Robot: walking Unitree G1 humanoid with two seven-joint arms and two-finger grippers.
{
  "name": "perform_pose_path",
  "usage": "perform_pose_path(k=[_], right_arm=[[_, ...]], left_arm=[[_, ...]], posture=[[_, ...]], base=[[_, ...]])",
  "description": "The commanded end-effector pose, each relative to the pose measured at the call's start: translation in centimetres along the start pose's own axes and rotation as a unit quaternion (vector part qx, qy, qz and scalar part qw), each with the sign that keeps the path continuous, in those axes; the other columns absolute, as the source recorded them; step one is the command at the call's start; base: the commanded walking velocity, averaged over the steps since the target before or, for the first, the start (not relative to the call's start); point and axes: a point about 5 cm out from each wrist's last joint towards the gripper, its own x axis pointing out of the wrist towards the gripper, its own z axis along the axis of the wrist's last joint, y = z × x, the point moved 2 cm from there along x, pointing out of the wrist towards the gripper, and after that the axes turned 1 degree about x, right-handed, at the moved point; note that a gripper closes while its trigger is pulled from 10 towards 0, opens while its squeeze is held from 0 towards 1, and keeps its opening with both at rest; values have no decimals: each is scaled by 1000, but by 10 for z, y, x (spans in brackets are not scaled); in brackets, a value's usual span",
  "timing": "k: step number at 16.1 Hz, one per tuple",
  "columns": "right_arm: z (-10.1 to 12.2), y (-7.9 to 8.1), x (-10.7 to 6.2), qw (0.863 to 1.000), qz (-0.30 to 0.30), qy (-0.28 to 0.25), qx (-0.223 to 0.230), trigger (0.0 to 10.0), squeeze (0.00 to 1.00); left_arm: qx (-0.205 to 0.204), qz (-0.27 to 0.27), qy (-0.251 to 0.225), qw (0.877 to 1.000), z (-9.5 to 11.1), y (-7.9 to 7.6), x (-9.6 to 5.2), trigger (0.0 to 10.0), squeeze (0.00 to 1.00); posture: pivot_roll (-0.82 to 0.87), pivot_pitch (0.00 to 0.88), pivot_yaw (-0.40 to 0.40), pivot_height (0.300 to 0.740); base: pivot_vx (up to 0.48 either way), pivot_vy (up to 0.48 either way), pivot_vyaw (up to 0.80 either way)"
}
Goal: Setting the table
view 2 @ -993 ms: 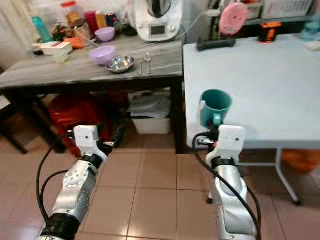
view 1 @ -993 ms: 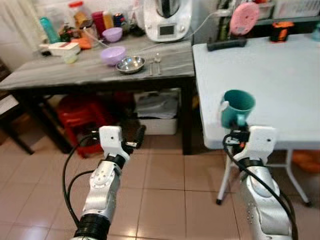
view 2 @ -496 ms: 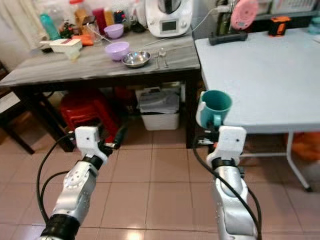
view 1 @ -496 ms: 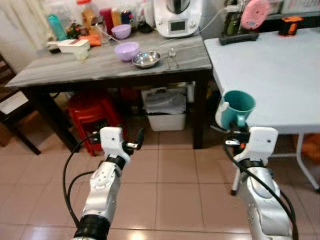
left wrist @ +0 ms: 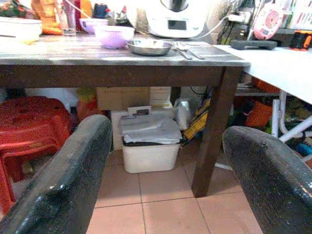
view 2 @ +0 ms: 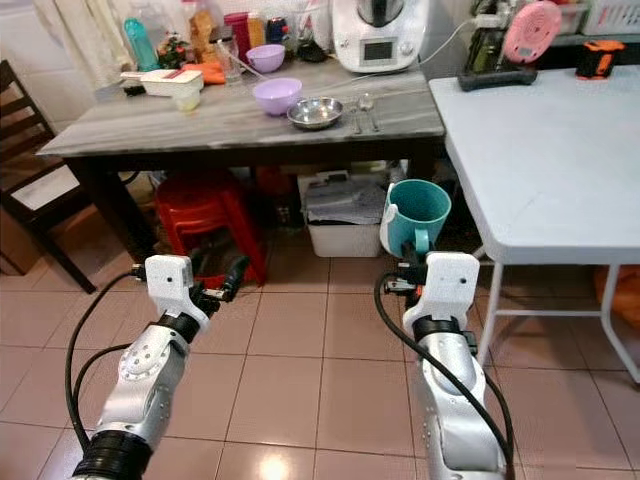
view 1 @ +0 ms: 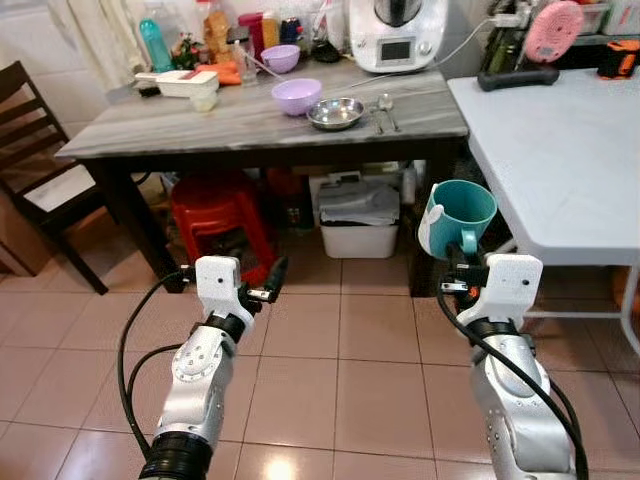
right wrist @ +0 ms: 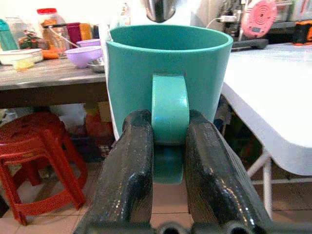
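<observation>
Teal mug held upright over the tiled floor, just beside the near left corner of the white tabletop; its handle is pinched between the fingers of the right hand, on the near side of the cup body. Left hand, fingers spread and holding nothing, hangs at about table height before the dark tabletop, which carries a purple bowl and a steel bowl.

My head cameras look forward and down over both my arms at the tiled floor, the dark table and the white table. Each wrist camera looks low along its fingers towards the dark table, sharing the red stool.
</observation>
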Motion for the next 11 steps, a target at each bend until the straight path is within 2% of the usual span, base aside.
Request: perform_pose_path(k=[1, 3, 4, 9, 11], right_arm=[[8, 0, 1, 1000, -1, -20, -1, 10000, 0], [8, -2, -1, 1000, -3, -19, -3, 10000, 0], [7, -5, -3, 1000, -7, -17, -8, 10000, 0], [6, -6, -6, 1000, -9, -16, -9, 10000, 0], [6, -9, -10, 1000, -14, -14, -9, 10000, 0]], left_arm=[[2, 4, -4, 1000, 3, 6, -2, 10000, 0], [5, 8, -6, 1000, 2, 8, -7, 10000, 0], [11, 20, -3, 1000, -1, 11, -14, 10000, 0], [10, 25, -1, 1000, -3, 10, -21, 10000, 0], [12, 32, 1, 999, -3, 15, -28, 10000, 0]], posture=[[-166, 0, 123, 740], [-166, 0, 123, 740], [-165, 0, 127, 740], [-163, 1, 126, 740], [-163, 3, 126, 740]], base=[[277, 0, 0], [298, 0, 0], [319, 0, 531], [359, 0, 748], [377, 0, 200]])
